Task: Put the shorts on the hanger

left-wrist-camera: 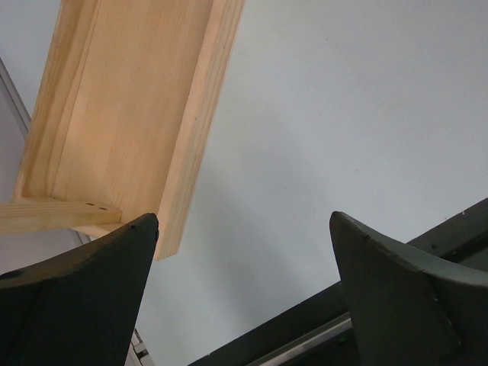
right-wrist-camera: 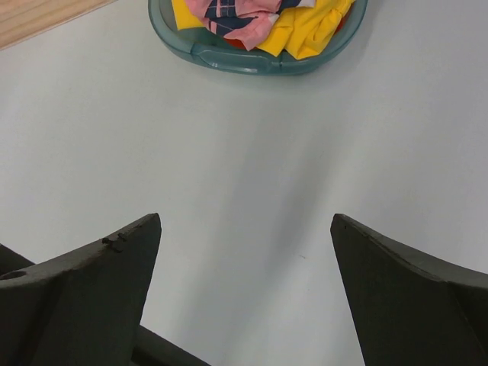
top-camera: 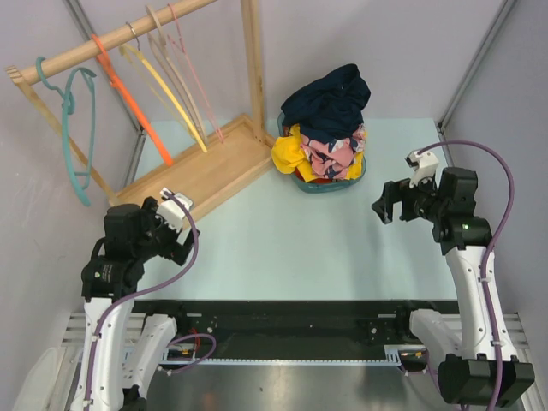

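**Both Grippers Open and Empty; Shorts on Top of the Basket Pile**

The shorts (top-camera: 325, 101) lie crumpled on top of a heap of clothes in a teal basket (top-camera: 360, 170) at the far middle of the pale table (top-camera: 300, 248). Under them in the same heap are a pink floral garment (top-camera: 336, 152) and a yellow garment (top-camera: 288, 154), which spills over the basket's left side.

The pale-pink hanger (top-camera: 199, 81) hangs by its hook from the rail (top-camera: 111, 43) of a wooden rack at the far left, well apart from the shorts. It is the rightmost on the rail. To its left hang a cream hanger (top-camera: 177, 75), a yellow hanger (top-camera: 167, 90), an orange hanger (top-camera: 133, 107) and, at the rail's left end, a teal hanger (top-camera: 81, 145). The rack's wooden base tray (top-camera: 205, 167) sits on the table just left of the basket.

The left gripper (left-wrist-camera: 244, 290) hovers near the near corner of the base tray, its fingers spread wide with nothing between them. The right gripper (right-wrist-camera: 244, 290) hovers over bare table to the right of the basket and nearer than it, its fingers likewise wide apart and holding nothing. Neither gripper touches the shorts or any hanger.
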`<state>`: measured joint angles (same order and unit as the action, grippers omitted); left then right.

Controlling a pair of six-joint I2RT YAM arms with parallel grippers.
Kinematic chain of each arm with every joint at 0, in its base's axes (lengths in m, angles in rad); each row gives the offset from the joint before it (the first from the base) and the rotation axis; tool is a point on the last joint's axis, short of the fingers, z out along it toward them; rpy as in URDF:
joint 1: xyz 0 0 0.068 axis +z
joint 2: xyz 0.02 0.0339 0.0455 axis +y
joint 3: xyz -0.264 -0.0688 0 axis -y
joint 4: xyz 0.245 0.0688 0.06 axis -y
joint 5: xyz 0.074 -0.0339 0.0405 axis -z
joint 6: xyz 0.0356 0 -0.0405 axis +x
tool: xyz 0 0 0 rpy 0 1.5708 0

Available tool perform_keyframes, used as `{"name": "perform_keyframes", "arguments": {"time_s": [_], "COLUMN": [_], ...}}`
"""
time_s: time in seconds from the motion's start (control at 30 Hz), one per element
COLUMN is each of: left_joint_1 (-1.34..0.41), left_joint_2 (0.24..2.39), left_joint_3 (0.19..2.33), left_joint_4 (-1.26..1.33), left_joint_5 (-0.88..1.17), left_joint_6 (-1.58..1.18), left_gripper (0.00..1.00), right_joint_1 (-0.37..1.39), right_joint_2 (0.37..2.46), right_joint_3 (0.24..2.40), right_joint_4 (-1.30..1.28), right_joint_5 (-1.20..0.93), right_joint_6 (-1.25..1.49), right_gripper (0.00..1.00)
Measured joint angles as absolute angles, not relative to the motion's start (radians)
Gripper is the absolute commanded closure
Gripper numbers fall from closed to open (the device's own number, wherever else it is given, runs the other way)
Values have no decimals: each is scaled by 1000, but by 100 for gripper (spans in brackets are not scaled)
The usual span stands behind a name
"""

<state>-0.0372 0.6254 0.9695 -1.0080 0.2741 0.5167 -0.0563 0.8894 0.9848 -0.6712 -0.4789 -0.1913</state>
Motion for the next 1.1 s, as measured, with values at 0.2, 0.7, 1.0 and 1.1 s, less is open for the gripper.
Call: {"name": "perform_keyframes", "arguments": {"time_s": [0.2, 0.7, 1.0, 1.1], "left_joint_1": [-37, -37, -42, -44], "left_joint_2": [599, 519, 566, 580], "left_joint_3": [963, 923, 923, 923], "left_joint_4": [-1007, -1020, -1013, -1010], "left_joint_5": [289, 563, 628, 632], "left_joint_6": [530, 704, 752, 758], "left_gripper": [0, 0, 0, 0], "right_joint_1": [-25, 150, 234, 234], "right_joint_2": [965, 1381, 1717, 1852], "right_joint_3": [1034, 1381, 1583, 1712], "right_joint_4": [-630, -310, -63, -25], "right_joint_5": [-468, -306, -168, -135], "right_joint_6": [-183, -141, -125, -112], "right_gripper": [0, 0, 0, 0]}}
